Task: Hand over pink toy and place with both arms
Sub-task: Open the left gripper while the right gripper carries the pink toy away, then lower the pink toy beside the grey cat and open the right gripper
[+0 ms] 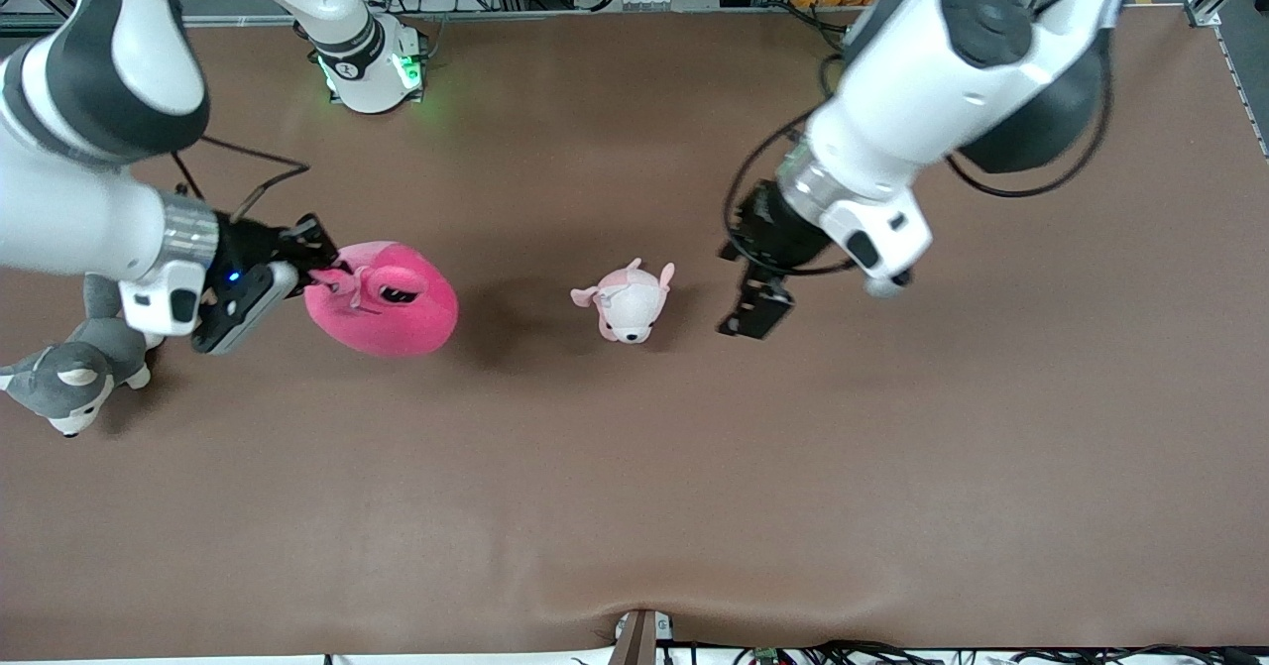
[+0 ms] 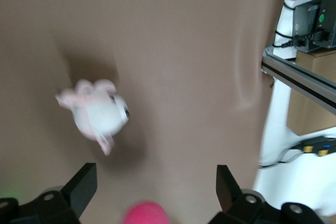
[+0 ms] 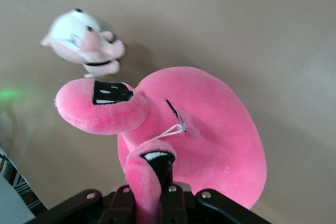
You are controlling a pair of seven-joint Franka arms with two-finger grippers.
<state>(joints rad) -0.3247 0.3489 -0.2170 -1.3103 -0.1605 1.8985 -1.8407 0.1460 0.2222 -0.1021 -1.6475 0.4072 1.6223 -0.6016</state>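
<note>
Husky (image 1: 69, 378) is lying nearest the camera, at the right arm's end of the desk (image 1: 634, 506). We are holding the pink toy (image 1: 382, 300) up over the desk with our right gripper (image 1: 309, 271), jaws clenched on one eye stalk, so it is hanging free and ready to be put down. Our left gripper (image 1: 753, 303) is hanging over the desk beside the pale plush (image 1: 627, 303), jaws released and holding nothing. That fits a hand-over being done, we think. Our right arm is hiding part of the husky. Blur is smearing the left wrist view.
</note>
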